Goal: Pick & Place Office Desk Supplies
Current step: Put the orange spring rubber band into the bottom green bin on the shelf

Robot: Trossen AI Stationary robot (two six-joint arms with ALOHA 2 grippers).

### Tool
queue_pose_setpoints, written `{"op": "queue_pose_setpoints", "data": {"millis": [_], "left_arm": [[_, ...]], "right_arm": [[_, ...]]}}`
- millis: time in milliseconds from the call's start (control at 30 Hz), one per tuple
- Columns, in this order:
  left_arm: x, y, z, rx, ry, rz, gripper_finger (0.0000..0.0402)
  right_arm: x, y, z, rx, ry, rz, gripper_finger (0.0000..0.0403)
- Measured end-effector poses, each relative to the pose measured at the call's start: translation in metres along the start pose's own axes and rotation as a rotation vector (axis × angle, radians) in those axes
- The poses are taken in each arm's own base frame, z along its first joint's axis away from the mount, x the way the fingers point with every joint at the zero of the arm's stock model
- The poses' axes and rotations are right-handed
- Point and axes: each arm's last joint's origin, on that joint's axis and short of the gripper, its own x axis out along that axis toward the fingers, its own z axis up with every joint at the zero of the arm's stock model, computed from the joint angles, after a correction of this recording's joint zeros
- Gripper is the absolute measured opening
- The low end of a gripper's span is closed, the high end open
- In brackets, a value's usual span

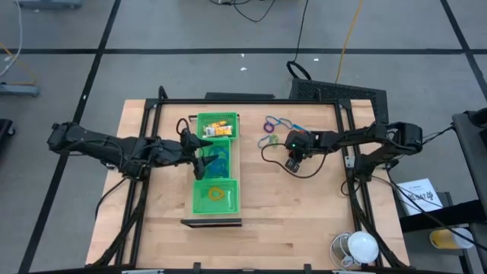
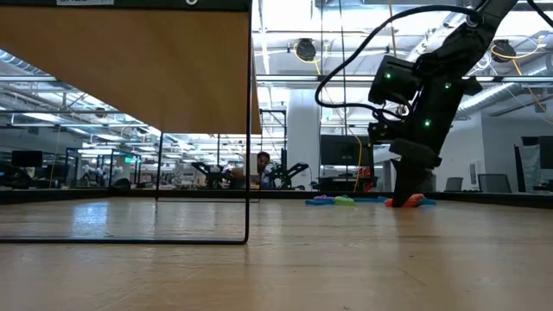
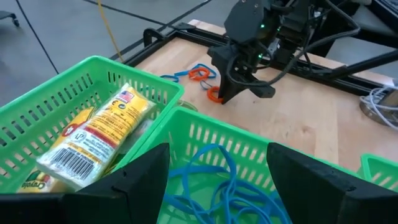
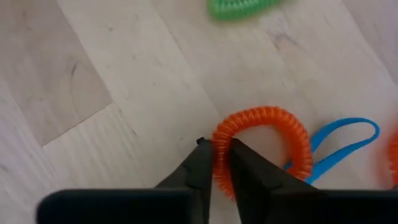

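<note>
Pinching orange coil (image 4: 264,146) by thin edge, right gripper (image 4: 214,163) risks slippage on lift; left gripper (image 3: 217,171) spread over tray (image 3: 205,127).

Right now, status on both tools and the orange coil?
Right tool pinched on orange coil, coil on the table. Left tool open over green tray. Blue loop touches coil.

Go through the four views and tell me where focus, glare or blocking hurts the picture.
High view: evenly lit and sharp, though the loops are tiny. Low view: bright ceiling lights behind put the right gripper in silhouette; a brown panel blocks the upper left. Left wrist view: the near dark fingers are soft. Right wrist view: the orange coil is crisp, the green coil is cut off.
</note>
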Motion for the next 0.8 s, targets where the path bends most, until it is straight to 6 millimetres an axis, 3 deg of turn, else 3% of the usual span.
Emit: {"op": "queue_pose_setpoints", "data": {"millis": [100, 233, 500, 800], "left_arm": [[0.000, 0.000, 0.000, -0.010, 0.000, 0.000, 0.0280], [0.000, 0.000, 0.000, -0.014, 0.000, -0.001, 0.0280], [0.002, -0.004, 0.006, -0.050, -0.062, -0.027, 0.0280], [0.016, -0.014, 0.017, -0.040, -0.190, -0.070, 0.0280]], "right_arm": [[-0.001, 0.001, 0.003, -0.027, -0.038, 0.009, 0.0013], [-0.010, 0.001, 0.007, -0.039, -0.106, 0.026, 0.0016], [-0.054, 0.009, 0.023, -0.045, -0.388, 0.105, 0.0017], [-0.095, 0.040, 0.028, -0.197, -0.684, 0.239, 0.0022]]}}
